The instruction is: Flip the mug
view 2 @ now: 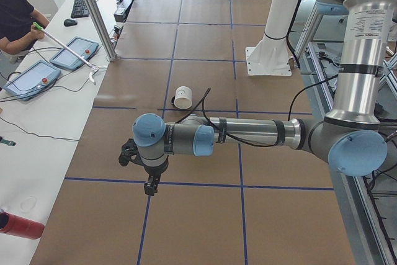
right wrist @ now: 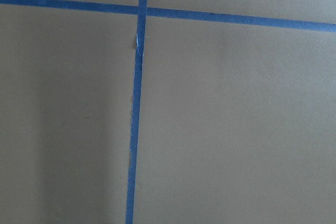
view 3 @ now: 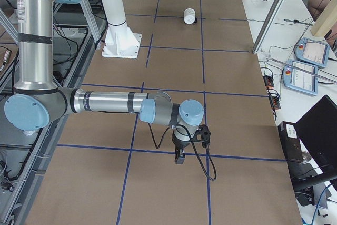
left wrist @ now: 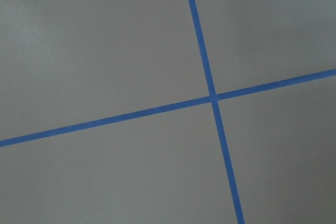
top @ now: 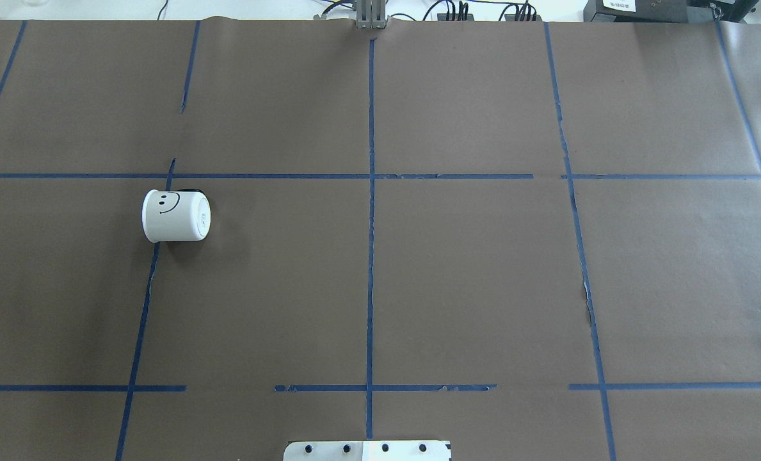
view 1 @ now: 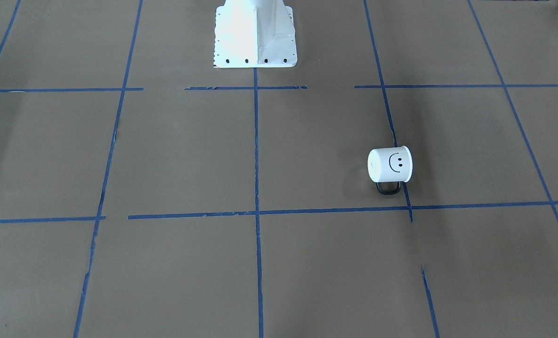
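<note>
The mug (view 1: 390, 164) lies on its side on the brown paper table, on the robot's left half. It is white with a black smiley face, and its dark handle points away from the robot. It also shows in the overhead view (top: 175, 216), the left side view (view 2: 183, 97) and the right side view (view 3: 189, 15). My left gripper (view 2: 151, 187) hangs over the table's left end, well apart from the mug. My right gripper (view 3: 180, 157) hangs over the table's right end. Both show only in the side views, so I cannot tell whether they are open or shut. Both wrist views show only paper and blue tape.
The robot's white base (view 1: 255, 33) stands at the table's middle rear edge. Blue tape lines divide the paper into squares. A side bench holds tablets (view 2: 74, 53) and a person sits there; a red bottle (view 2: 18, 224) lies near.
</note>
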Robot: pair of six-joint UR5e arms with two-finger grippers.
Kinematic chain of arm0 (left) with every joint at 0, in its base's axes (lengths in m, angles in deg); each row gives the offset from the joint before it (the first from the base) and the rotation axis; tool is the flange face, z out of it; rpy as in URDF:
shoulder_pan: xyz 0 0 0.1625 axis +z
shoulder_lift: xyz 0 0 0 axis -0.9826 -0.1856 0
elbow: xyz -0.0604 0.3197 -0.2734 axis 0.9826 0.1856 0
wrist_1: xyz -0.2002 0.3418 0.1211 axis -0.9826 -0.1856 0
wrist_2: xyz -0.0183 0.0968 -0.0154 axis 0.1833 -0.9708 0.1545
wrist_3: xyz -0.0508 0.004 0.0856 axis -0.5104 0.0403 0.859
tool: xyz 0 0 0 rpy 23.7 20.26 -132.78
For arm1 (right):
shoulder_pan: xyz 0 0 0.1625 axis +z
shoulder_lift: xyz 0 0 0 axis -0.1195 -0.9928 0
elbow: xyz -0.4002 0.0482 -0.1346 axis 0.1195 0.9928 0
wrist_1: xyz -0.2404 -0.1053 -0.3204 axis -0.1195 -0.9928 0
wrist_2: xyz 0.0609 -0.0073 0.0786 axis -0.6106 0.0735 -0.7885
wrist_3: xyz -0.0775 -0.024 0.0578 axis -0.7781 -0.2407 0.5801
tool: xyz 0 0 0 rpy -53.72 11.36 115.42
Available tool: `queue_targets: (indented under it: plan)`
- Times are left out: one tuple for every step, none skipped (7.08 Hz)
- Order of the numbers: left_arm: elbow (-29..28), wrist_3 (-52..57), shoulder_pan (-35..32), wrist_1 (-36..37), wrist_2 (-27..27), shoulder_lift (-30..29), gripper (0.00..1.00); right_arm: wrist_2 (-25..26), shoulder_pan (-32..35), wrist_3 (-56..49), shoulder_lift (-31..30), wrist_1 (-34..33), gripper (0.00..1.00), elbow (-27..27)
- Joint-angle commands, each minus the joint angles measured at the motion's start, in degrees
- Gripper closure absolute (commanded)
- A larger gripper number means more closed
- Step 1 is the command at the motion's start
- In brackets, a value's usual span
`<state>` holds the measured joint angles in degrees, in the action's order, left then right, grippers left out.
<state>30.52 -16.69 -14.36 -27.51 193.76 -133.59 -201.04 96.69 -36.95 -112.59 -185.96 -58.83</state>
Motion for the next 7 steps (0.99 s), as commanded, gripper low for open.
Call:
queue_targets:
  plan:
    - [0.1,-0.1,0.1,0.5,0.1,-0.1,0.0,0.0,0.0,0.0,0.0,0.0,0.0,0.0]
    - [-0.5,0.1,0.4,0.6,-0.3,-0.5,0.0,0.0,0.0,0.0,0.0,0.0,0.0,0.0]
    - [0.0,0.2,0.3,0.6,-0.4,0.2,0.0,0.0,0.0,0.0,0.0,0.0,0.0,0.0]
    - [-0.1,0.7,0.3,0.3,-0.4,0.3,0.0,0.0,0.0,0.0,0.0,0.0,0.0,0.0]
    - [1.0,0.8,0.2,0.0,-0.1,0.2,0.0,0.0,0.0,0.0,0.0,0.0,0.0,0.0]
    - [1.9,0.8,0.2,0.1,0.1,0.4,0.0,0.0,0.0,0.0,0.0,0.0,0.0,0.0]
    - [2.2,0.6,0.2,-0.4,0.3,1.9,0.0,0.0,0.0,0.0,0.0,0.0,0.0,0.0]
